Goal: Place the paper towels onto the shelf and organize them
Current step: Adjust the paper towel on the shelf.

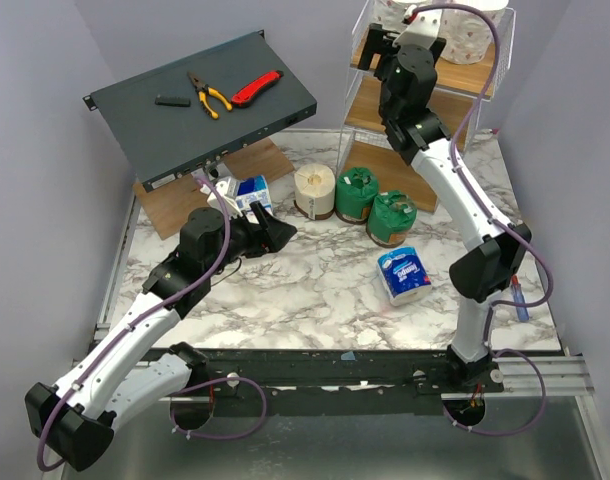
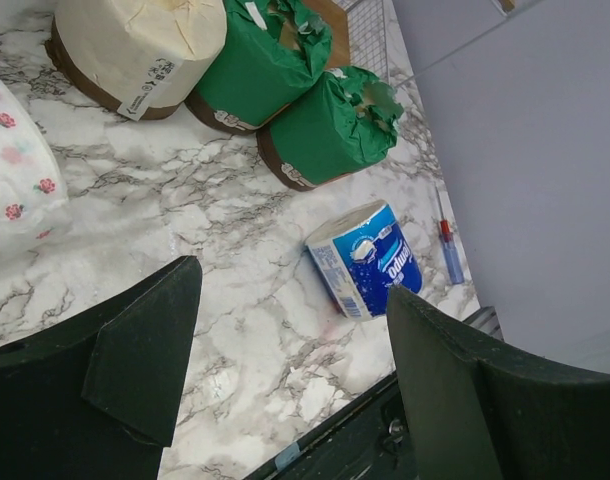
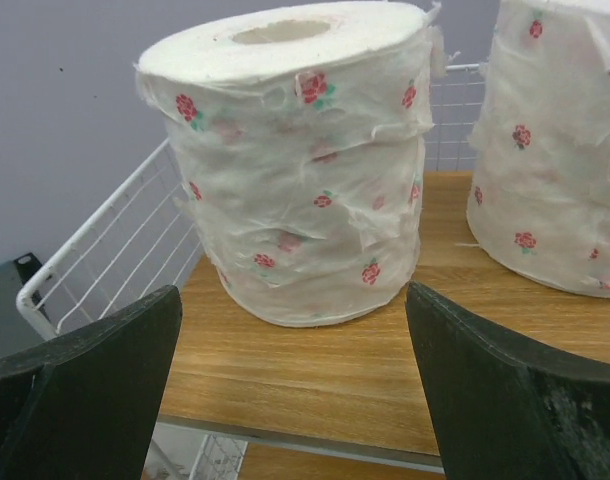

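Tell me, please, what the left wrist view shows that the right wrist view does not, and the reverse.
Only the left wrist view: the marble tabletop, with a cream roll, two green-wrapped rolls and a blue-and-white pack on it.
Only the right wrist view: two rose-print rolls upright on the shelf's wooden board.
Both: open dark fingers with nothing between them, on the left gripper and the right gripper. Both also show rose-print paper, which in the left wrist view is only a patch at the left edge.
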`<state>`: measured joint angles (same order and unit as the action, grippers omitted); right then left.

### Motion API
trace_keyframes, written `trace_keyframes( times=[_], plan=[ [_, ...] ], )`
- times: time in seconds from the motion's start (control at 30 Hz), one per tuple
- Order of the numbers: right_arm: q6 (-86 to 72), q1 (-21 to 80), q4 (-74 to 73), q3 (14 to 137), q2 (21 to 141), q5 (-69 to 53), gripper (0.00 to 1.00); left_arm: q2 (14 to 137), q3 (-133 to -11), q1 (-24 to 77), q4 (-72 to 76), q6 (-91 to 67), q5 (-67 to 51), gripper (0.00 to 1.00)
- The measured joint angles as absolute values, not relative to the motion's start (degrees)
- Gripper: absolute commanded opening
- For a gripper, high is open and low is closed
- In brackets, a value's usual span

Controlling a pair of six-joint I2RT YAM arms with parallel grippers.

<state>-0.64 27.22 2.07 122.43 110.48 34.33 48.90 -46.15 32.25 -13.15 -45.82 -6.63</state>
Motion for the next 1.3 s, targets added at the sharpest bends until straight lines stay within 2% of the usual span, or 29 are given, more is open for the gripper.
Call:
trace_keyframes(
  times=[0.63, 1.3],
  plan=[
    [3.0, 25.8, 8.8, 123.8, 115.6, 41.1, 0.97, 50.5, -46.2, 32.2, -13.1, -44.1, -6.1, 0.77],
    [3.0, 21.8, 11.2, 117.4, 111.3, 42.7, 0.97, 51.8, -46.4, 31.8, -13.2, -43.7, -6.1, 0.77]
  ],
)
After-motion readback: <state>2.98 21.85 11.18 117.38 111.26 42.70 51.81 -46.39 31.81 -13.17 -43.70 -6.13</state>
